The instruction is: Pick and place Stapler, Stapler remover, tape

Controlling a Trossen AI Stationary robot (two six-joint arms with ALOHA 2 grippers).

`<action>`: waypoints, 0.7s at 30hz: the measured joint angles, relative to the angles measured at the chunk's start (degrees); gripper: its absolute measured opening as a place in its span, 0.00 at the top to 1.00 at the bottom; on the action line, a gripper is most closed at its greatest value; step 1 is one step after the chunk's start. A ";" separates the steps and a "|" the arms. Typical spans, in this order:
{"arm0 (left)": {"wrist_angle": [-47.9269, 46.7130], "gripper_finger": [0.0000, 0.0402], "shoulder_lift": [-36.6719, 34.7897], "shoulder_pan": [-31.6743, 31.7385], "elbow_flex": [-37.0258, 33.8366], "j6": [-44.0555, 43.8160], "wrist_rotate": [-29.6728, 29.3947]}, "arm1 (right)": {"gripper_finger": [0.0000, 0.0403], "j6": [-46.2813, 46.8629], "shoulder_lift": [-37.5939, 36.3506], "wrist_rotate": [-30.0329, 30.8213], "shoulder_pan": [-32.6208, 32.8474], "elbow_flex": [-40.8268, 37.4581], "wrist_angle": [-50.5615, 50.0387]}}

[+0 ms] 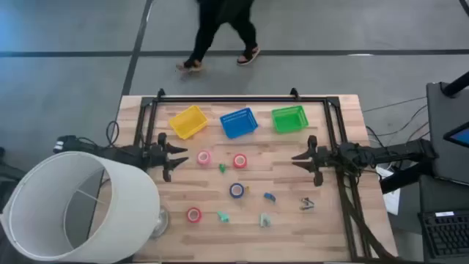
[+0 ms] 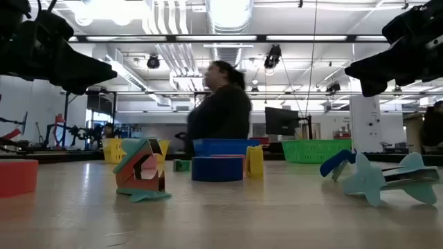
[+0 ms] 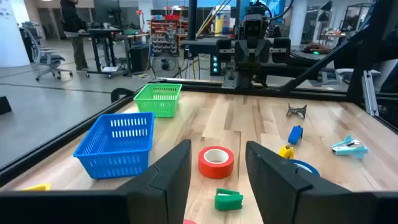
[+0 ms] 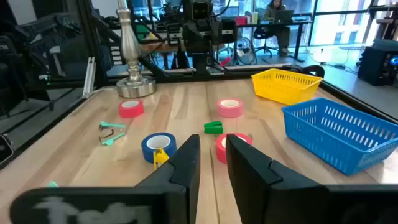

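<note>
Red tape (image 3: 216,162) lies just past L gripper (image 3: 217,177) — fingers apart, empty. Light, stiff roll — pinch across rim. R gripper (image 4: 212,163) narrowly apart, empty.

Left hand (image 1: 178,160) raised, fingers apart, holding nothing. Right hand (image 1: 300,160) raised opposite, fingers narrowly apart, holding nothing.
</note>
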 joint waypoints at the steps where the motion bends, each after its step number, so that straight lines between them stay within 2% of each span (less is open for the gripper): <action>1: 0.00 0.61 -0.02 -0.01 0.00 -0.02 -0.01 | 0.81 0.00 0.02 0.01 0.00 0.00 0.00; 12: -0.02 0.61 -0.02 -0.01 0.02 -0.02 -0.01 | 0.77 0.00 0.00 0.01 -0.01 0.00 -0.02; 21: 0.00 0.61 0.00 -0.01 0.01 0.00 0.01 | 0.81 0.00 0.02 -0.01 0.00 0.00 0.00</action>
